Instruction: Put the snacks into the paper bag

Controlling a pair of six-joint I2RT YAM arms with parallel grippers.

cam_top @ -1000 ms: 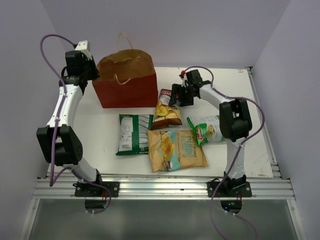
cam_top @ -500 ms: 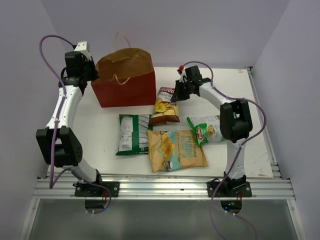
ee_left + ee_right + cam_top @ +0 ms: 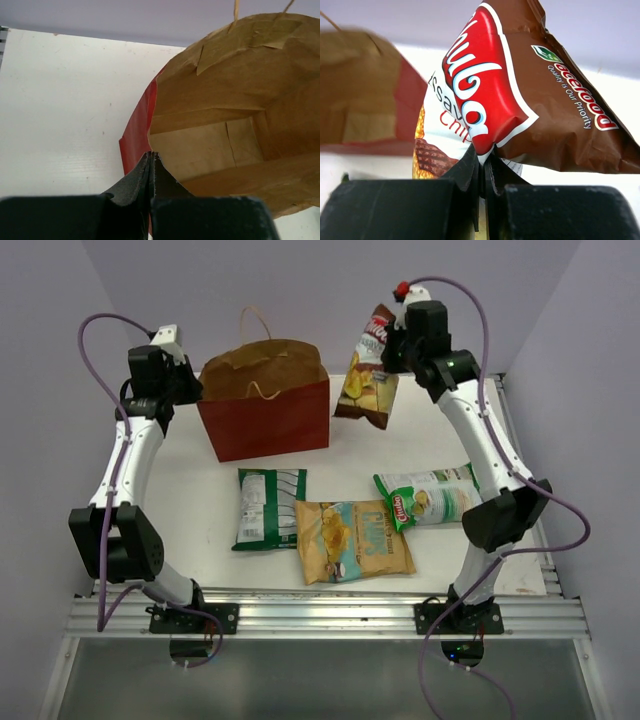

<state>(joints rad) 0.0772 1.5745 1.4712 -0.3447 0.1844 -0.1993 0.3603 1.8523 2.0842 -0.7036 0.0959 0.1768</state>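
"Where's the cassava packet (image 3: 367, 375)?"

"Up off the tabletop (image 3: 400, 450), hanging from the right fingers (image 3: 392, 345). They're pressed together on its side edge, with the top end above them, and the rest of the packet dangles below them, a bit tilted. From the right wrist you can see the dark tips (image 3: 470, 170) nipping the crinkled foil where the red logo meets the brown of the packet (image 3: 520, 100)."

"Is it over the paper bag (image 3: 265, 420)?"

"From above it shows just to the right of the bag's right edge, up near the rim. I can't tell whether it's touching the bag."

"And the bag itself?"

"It's standing upright at the back left of the tabletop, mouth open, with the cord handles (image 3: 250, 315) sticking up. The left fingers (image 3: 193, 390) are at its left rim. In the wrist view they (image 3: 145, 172) are closed tight, pinching the edge where the red outer wall (image 3: 135, 140) meets the brown lining. You can look right down to the bottom, and there's only paper."

"The other snacks?"

"Three lie flat in front of the bag. The green-and-white packet (image 3: 268, 508) is on the left. The big tan-yellow packet (image 3: 352, 540) is just beside it. The pale packet (image 3: 425, 498) with the red logo is to the right, its corner touching the tan one."
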